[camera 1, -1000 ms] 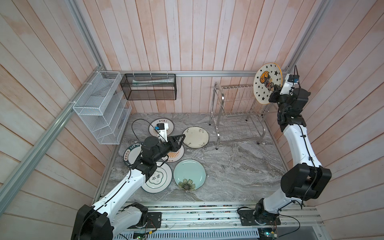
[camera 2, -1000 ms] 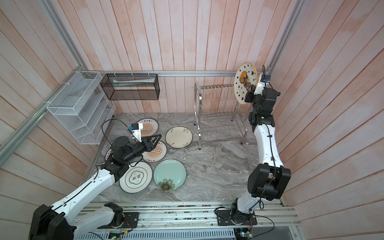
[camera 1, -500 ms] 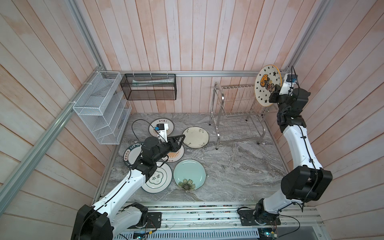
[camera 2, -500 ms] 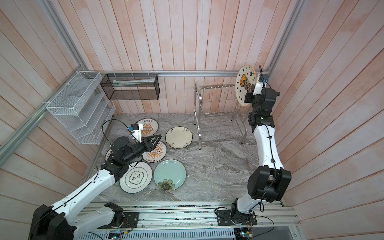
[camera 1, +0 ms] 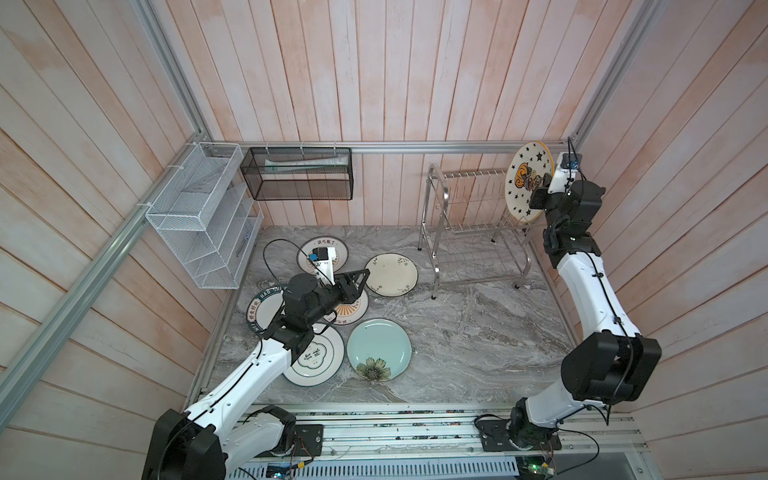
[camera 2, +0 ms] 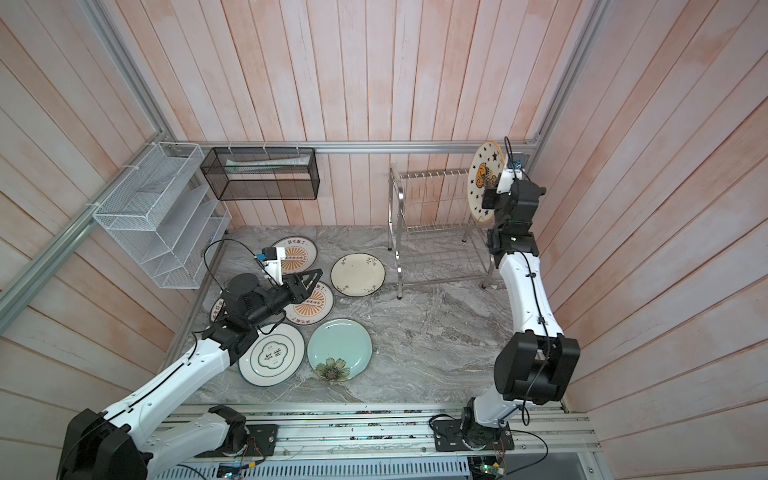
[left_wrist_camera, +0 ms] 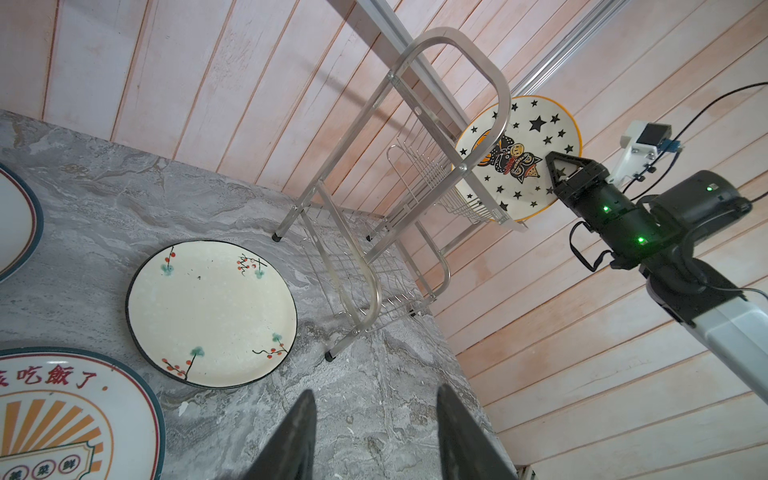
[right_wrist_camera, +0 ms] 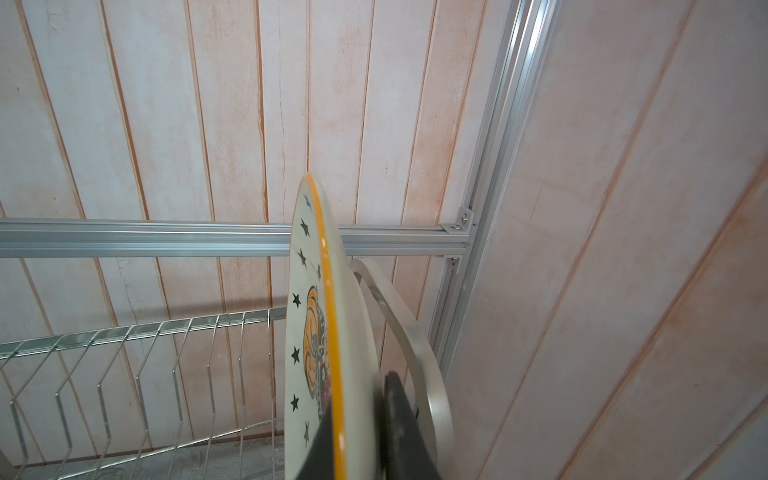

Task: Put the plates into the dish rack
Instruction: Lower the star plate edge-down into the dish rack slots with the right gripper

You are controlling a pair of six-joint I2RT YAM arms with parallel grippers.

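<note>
Loading: right tool (camera 1: 541, 187) grips yellow-rimmed starred round plate (camera 1: 525, 166) on edge at three o'clock of shiny steel wire dish rack (camera 1: 478, 227); next, lower it squarely in. Left tool (left_wrist_camera: 376, 392) gapes empty.

Pale pink plank walls (camera 1: 374, 62), grey marble floor (camera 1: 478, 332), aluminium rails (camera 1: 415, 147), white mesh shelf (camera 1: 199, 216)

Red characters "吃飯了" stand on the orange sunburst plate (left_wrist_camera: 62, 419); the dark-rimmed plate (camera 1: 262, 309) carries white lettering too small to read.
</note>
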